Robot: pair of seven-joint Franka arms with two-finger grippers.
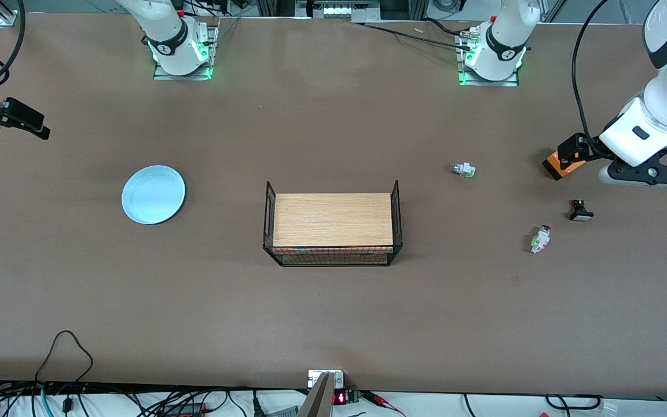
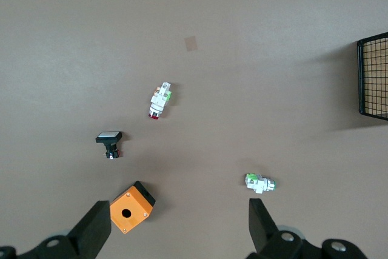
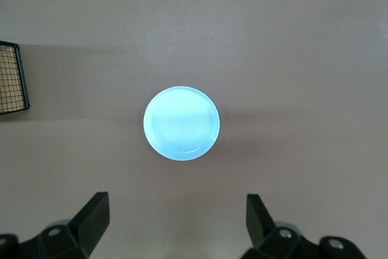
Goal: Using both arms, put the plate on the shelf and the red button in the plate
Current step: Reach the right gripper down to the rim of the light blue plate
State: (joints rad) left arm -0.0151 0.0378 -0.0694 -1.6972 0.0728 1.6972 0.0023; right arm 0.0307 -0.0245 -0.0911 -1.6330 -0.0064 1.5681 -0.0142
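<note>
Left gripper [image 2: 176, 228] is held spread and empty above the orange box [image 1: 559, 164], red button [image 1: 540, 239] nearer the camera than that box. Right gripper [image 3: 176, 225], also spread, is hung high near plate [image 1: 153, 194]; both likely staged for pickups toward the basket [image 1: 332, 258].

My claw high over the plate

My right gripper [image 3: 176, 225] hangs with both fingers [image 3: 94, 213] spread wide and holding nothing. The pale blue plate [image 3: 181, 123] lies flat on the brown table [image 3: 291, 40], well apart from a black wire basket [image 3: 12, 78] corner.
</note>
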